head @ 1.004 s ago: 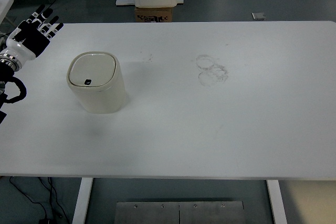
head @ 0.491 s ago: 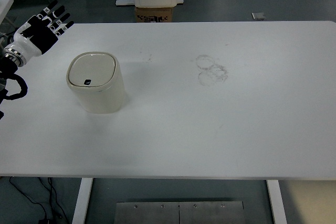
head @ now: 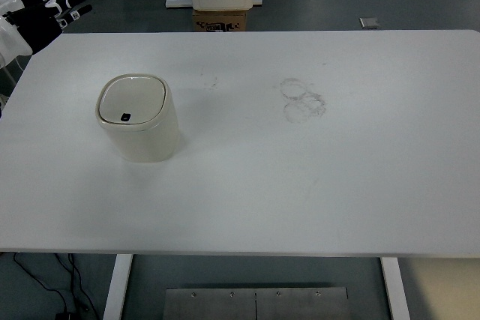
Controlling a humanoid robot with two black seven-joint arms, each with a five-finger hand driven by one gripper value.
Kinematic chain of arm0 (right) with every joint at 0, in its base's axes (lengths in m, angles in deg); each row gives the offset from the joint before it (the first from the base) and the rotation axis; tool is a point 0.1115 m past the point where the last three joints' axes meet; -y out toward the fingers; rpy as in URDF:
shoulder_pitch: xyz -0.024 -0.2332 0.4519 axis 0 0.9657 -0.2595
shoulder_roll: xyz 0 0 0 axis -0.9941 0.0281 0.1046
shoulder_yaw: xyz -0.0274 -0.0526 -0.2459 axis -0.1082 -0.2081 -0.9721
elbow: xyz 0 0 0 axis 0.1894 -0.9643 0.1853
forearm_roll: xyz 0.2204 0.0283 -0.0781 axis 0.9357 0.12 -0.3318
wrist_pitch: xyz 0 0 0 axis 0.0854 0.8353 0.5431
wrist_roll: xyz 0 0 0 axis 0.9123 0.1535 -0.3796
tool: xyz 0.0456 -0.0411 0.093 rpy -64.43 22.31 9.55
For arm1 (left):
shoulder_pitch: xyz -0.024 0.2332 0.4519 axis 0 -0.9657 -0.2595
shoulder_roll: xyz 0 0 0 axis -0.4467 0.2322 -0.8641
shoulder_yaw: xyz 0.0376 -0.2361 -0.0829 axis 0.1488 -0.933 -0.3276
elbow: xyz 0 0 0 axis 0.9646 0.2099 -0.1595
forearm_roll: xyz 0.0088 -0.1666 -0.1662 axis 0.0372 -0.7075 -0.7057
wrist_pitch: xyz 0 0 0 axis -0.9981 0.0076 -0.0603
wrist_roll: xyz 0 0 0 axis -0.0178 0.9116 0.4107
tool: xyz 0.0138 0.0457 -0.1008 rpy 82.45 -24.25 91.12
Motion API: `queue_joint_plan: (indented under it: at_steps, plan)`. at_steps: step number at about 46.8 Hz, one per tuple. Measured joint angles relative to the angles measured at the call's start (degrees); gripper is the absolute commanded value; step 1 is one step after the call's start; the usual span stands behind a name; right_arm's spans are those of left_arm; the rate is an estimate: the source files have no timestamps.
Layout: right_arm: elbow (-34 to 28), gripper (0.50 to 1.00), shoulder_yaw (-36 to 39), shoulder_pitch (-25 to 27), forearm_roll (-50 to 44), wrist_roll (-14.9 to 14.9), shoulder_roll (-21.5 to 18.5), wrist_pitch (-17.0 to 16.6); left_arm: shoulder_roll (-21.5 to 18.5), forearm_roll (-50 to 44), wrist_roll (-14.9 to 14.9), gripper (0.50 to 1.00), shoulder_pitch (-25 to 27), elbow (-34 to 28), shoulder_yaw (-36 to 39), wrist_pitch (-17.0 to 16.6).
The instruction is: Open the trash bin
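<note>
1. The trash bin [head: 138,118] is seen standing upright on the left part of the white desk [head: 300,185], about midway between the near and far edges.
2. Its lid [head: 132,100] is shown closed and flat on top, with a small dark button [head: 125,117] set at the lid's near edge.
3. The left hand [head: 39,11] is spotted at the far left corner, up beyond the desk's far edge, partly cut off by the picture's border.
4. Its black fingers [head: 66,5] are held spread and extended, pointing to the right, and nothing is gripped by them.
5. The bin is placed well apart from that hand: nearer and to the right of it, with bare desk surface lying between the two.
6. No contact between hand and bin is shown.
7. Faint ring-shaped smudges [head: 301,100] are noted on the desk, right of the bin and slightly farther back.
8. A cardboard box [head: 220,20] is glimpsed on the floor beyond the far edge.
</note>
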Motion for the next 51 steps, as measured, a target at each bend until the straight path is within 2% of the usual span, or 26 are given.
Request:
queue_joint_plan:
  at_steps: [6, 12, 15, 19, 28, 32, 43, 51]
  plan:
    - [0.0, 0.991, 0.0, 0.0, 0.0, 0.0, 0.0, 0.0, -4.7, 2.9, 0.9, 1.000, 0.0, -6.1, 0.1, 0.0]
    - [0.0, 0.991, 0.0, 0.0, 0.0, 0.0, 0.0, 0.0, -7.7, 3.5, 5.7, 1.000, 0.6, -9.3, 0.4, 0.2]
    - [0.0, 0.991, 0.0, 0.0, 0.0, 0.0, 0.0, 0.0, -8.3, 5.3, 8.7, 1.000, 2.5, -9.8, 0.9, 0.4]
    - [0.0, 0.991, 0.0, 0.0, 0.0, 0.0, 0.0, 0.0, -9.0, 10.3, 10.9, 1.000, 5.4, -11.0, 3.3, 1.1]
    - [0.0, 0.991, 0.0, 0.0, 0.0, 0.0, 0.0, 0.0, -11.7, 15.5, 13.2, 1.000, 9.3, -14.0, 6.0, 7.5]
    - [0.0, 0.991, 0.0, 0.0, 0.0, 0.0, 0.0, 0.0, -12.8, 15.9, 14.9, 1.000, 10.6, -15.7, 7.3, 8.9]
    - [0.0, 0.991, 0.0, 0.0, 0.0, 0.0, 0.0, 0.0, -16.1, 20.1, 15.5, 1.000, 16.4, -19.5, 14.5, 14.9]
    - [0.0, 0.991, 0.0, 0.0, 0.0, 0.0, 0.0, 0.0, -18.7, 22.3, 15.5, 1.000, 21.1, -21.2, 19.2, 15.6]
